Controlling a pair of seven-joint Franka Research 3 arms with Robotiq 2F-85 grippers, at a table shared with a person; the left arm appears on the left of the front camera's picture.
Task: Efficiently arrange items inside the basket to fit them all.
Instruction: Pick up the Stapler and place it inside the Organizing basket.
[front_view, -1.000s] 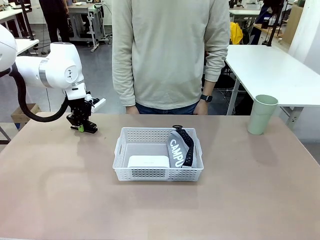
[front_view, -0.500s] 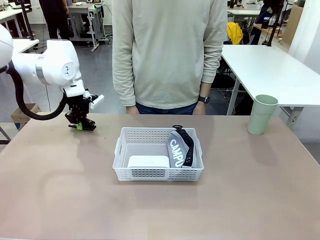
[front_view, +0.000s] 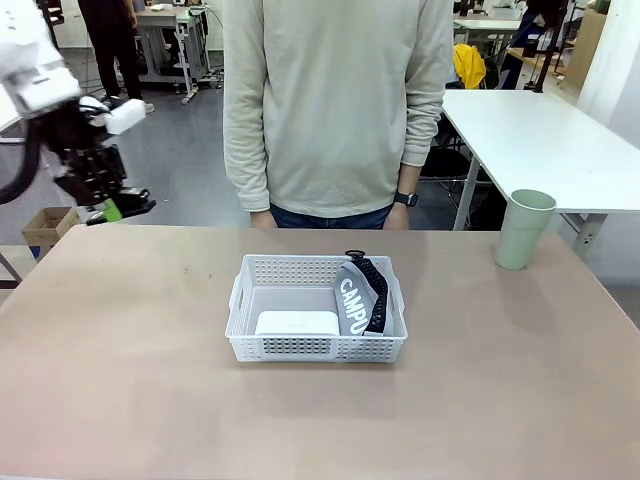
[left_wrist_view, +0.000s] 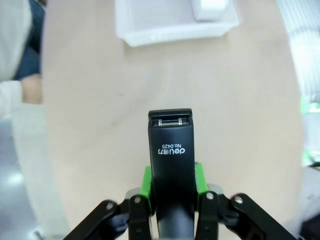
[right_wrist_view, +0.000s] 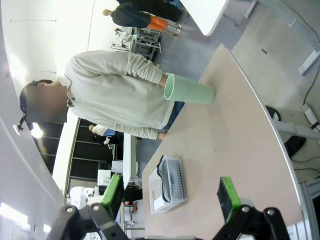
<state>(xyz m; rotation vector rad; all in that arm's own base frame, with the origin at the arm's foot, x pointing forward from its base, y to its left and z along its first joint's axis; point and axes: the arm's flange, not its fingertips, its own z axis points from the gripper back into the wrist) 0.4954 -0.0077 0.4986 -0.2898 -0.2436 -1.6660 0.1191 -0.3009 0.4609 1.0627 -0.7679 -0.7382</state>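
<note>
Between the left gripper's (left_wrist_view: 172, 187) green pads: the black stapler (left_wrist_view: 171, 150), clamped tight, held aloft, with the basket (front_view: 318, 347) well ahead of it. Pouch (front_view: 357, 293) and white device (front_view: 296, 323) are inside. Stapler and cup (front_view: 524, 229) remain outstanding. The right gripper (right_wrist_view: 170, 197) gapes, empty.

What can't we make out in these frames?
- Front view: pouch lettering's end, behind the basket near wall.
- Front view: white device screen, too small; lower part behind that wall.
- Left wrist view: stapler rear, hidden between the pads of the left gripper, cut by the bottom edge.
- Left wrist view: basket contents, cut by the top edge.
</note>
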